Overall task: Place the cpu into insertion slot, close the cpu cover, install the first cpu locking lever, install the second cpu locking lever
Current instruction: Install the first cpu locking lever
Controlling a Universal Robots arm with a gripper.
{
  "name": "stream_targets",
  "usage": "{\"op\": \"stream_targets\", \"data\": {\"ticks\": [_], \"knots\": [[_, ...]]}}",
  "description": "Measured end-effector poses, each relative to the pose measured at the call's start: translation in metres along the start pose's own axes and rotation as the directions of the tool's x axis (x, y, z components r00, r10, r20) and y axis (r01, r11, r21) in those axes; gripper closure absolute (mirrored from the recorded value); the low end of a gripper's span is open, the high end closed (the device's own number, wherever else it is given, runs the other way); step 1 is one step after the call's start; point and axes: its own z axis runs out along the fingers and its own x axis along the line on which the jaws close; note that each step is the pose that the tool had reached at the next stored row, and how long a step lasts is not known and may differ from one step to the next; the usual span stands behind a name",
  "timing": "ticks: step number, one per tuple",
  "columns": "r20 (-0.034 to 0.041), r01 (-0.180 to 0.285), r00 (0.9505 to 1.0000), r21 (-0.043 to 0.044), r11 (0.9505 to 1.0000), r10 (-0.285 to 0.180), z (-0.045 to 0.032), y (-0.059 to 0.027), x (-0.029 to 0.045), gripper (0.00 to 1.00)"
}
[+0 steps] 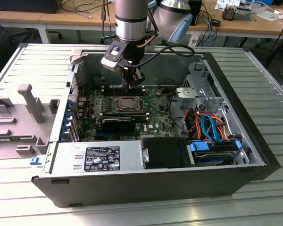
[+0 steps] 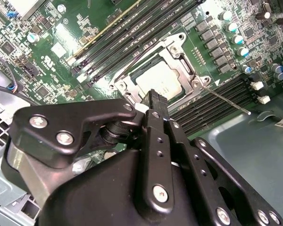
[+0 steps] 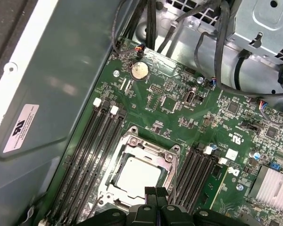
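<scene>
Remote op here, quick status. The hand [image 1: 134, 84] hangs inside the open PC case [image 1: 155, 188], which lies on its side on the ribbed metal counter [image 1: 33, 61]. It's right above the board, over one edge of the insertion slot [image 2: 120, 87]. In both wrist views the two black fingertips [image 3: 151, 197] look pressed together with nothing between them, so I'd call the hand closed and empty.

The cpu [image 3: 137, 176] is sitting in the insertion slot, silver top facing up. The cpu cover [image 3: 146, 145] looks like it's lying flat around it, with the chip showing through the window.

In the second wrist view a thin metal lever [image 2: 226, 100] runs from one corner of the socket out over the black memory slots [image 2: 212, 101] beside it. I can't tell whether it's hooked down or loose. There's another bank of memory slots [image 3: 92, 155] on the other side of the socket. I can't tell if the fingertips are touching the cover or just hovering close.
</scene>
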Motion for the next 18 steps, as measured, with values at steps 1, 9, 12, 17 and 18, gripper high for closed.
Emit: {"op": "stream_targets", "data": {"ticks": [1, 9, 12, 17, 18], "knots": [[0.0001, 0.003, 1.0000, -0.0003, 1.0000, -0.003, 0.0000, 0.0000, 0.0000, 0.89], [0.0010, 0.035, 0.9994, -0.0027, 0.9994, -0.035, 0.0000, 0.0000, 0.0000, 0.89], [0.0014, 0.047, 0.9989, -0.0036, 0.9989, -0.047, 0.0000, 0.0000, 0.0000, 0.89], [0.0019, 0.063, 0.9980, -0.0047, 0.9980, -0.063, 0.0000, 0.0000, 0.0000, 0.89], [0.0019, 0.065, 0.9979, -0.0049, 0.9979, -0.065, 0.0000, 0.0000, 0.0000, 0.89]]}}
